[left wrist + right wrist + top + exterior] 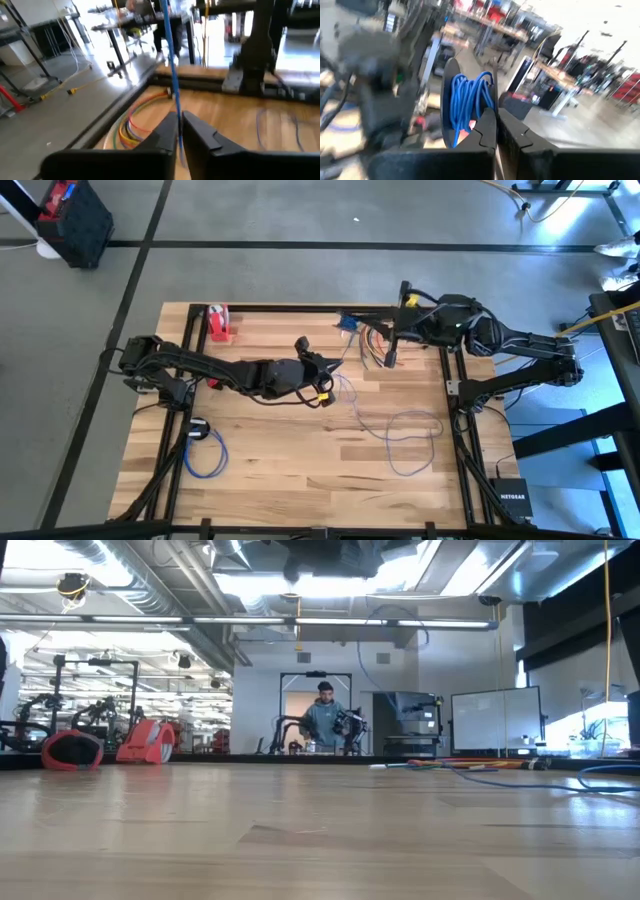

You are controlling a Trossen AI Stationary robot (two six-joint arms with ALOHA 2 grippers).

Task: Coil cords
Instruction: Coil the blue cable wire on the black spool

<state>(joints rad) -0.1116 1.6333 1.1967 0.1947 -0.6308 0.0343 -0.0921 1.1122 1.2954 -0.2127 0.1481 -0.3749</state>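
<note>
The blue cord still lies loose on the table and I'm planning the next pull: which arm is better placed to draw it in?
Probably the left. Its claw is shut on the blue cord, mid-table, near the loose loops. The right claw is shut too, at the far edge by the blue coil.

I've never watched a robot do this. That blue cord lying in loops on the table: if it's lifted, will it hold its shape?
Probably not. The blue cord is thin and sprawls in loose, uneven loops on the table, so it looks floppy and would likely sag. In the left wrist view it runs straight and taut up from the left end effector.
</note>
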